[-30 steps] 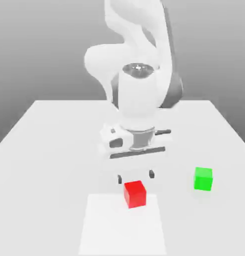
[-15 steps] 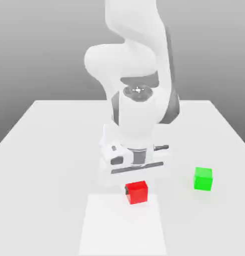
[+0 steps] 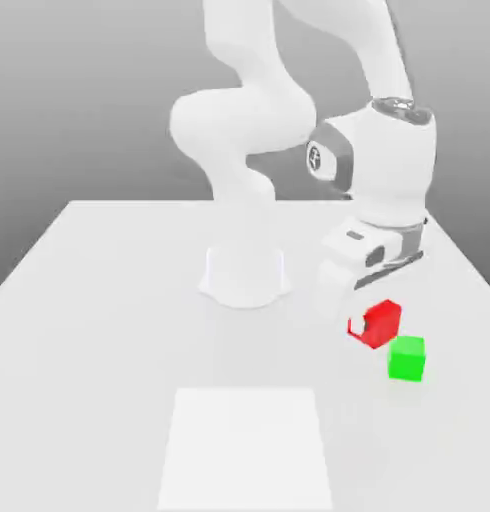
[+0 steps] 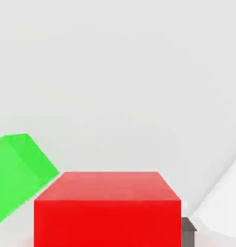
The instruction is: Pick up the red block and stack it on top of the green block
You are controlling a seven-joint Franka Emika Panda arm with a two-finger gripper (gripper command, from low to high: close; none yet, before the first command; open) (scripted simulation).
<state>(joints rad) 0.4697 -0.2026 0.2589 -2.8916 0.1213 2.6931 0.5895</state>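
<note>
My gripper (image 3: 370,327) is shut on the red block (image 3: 381,321) and holds it in the air, tilted, toward the exterior view's right. The green block (image 3: 406,358) rests on the white table (image 3: 109,300) just below and slightly right of the held cube, and the two look apart. In the hand view the red block (image 4: 108,208) sits close up with a dark fingertip (image 4: 189,230) at its side, and the green block (image 4: 16,169) lies beside it on the table.
A paler square patch (image 3: 247,445) marks the table near its front edge. The arm's white base (image 3: 245,275) stands at the table's middle. The table's right edge runs well to the right of the green block.
The gripper came down over the red block on the pale patch, shut on it, then lifted it and swung it to the exterior view's right, next to the green block.
</note>
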